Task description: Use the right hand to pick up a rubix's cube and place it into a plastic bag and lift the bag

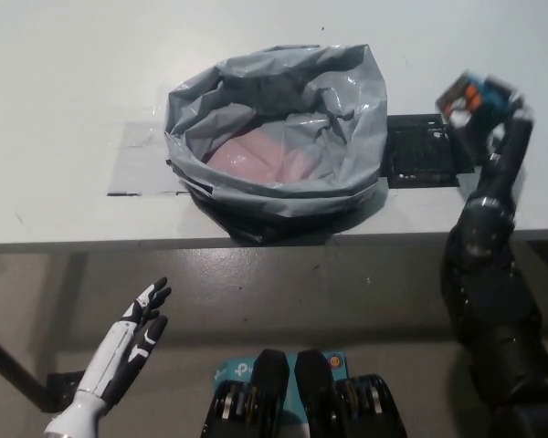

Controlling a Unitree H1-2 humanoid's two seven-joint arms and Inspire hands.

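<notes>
Gripping the Rubik's cube (476, 95), the black right hand (495, 119) holds it up off the desk (64, 73), fingers wrapped around its underside and back. The cube is blurred, but blue, orange and white faces show. It sits in the air to the right of the plastic bag (279, 128) and just above the far right corner of a small black tray (420, 151), apart from both. The tray lies flat on the desk, touching the bag's right side, with nothing on its ribbed surface.

The bag is grey and glossy, crumpled, standing open with its mouth facing up. Its rim is rolled outward along the near edge, and something pink (260, 155) shows down inside at the bottom. A dark shadow or black underside runs below the near rim, right by the desk's front edge. To the bag's left, a clear sheet of film (142, 162) lies flat on the white surface, partly tucked under the bag.

The right forearm rises steeply from the lower right corner, crossing the front edge of the desk, wrist bent toward the cube.

Down at the lower left, the white left hand (137, 336) rests below desk level, over the grey floor (347, 292), well apart from everything on top. Its fingers are spread and pointing up and to the right, holding nothing.
</notes>
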